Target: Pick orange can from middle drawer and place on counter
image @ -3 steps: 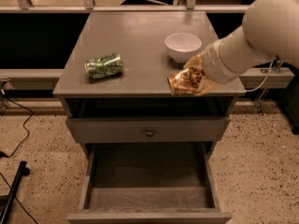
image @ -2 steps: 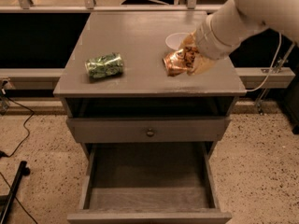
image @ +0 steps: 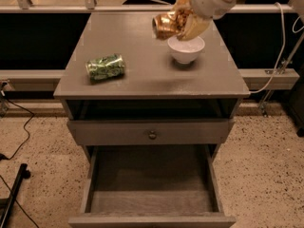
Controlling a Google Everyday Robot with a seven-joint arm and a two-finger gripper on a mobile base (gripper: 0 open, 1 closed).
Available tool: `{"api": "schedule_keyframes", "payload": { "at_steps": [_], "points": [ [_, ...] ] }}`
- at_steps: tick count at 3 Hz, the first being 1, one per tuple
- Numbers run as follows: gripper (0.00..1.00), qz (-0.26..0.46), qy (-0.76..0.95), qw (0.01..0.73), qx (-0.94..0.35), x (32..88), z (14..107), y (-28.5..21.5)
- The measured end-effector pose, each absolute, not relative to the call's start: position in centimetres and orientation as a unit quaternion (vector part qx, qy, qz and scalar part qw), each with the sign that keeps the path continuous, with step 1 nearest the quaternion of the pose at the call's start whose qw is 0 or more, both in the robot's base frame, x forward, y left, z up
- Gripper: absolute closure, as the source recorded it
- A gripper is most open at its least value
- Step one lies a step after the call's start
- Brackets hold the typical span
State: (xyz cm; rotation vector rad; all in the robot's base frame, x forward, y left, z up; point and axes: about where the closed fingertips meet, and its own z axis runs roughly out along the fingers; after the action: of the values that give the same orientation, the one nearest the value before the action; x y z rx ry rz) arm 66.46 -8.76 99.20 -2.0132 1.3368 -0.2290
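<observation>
Orange can [image: 166,25] higher (jaws over counter [image: 142,77])

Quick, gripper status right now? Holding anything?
Gripper: closed on the shiny copper-orange metal can, held tipped on its side above the grey wooden counter, near the white bowl.

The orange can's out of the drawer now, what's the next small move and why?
Probably ease the gripper toward the green can before lowering. It holds the orange can on its side just behind the white bowl, apparently above the counter, and bare surface lies between bowl and green can.
</observation>
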Motion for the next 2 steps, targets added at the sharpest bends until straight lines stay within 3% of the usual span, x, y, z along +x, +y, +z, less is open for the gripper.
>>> {"api": "schedule_keyframes", "payload": {
  "at_steps": [1,2],
  "points": [
    [1.00,-0.100,0.511,0.420,-0.743,70.03,106.45,-6.55],
    [1.00,-0.100,0.511,0.420,-0.743,70.03,106.45,-6.55]
  ]
}}
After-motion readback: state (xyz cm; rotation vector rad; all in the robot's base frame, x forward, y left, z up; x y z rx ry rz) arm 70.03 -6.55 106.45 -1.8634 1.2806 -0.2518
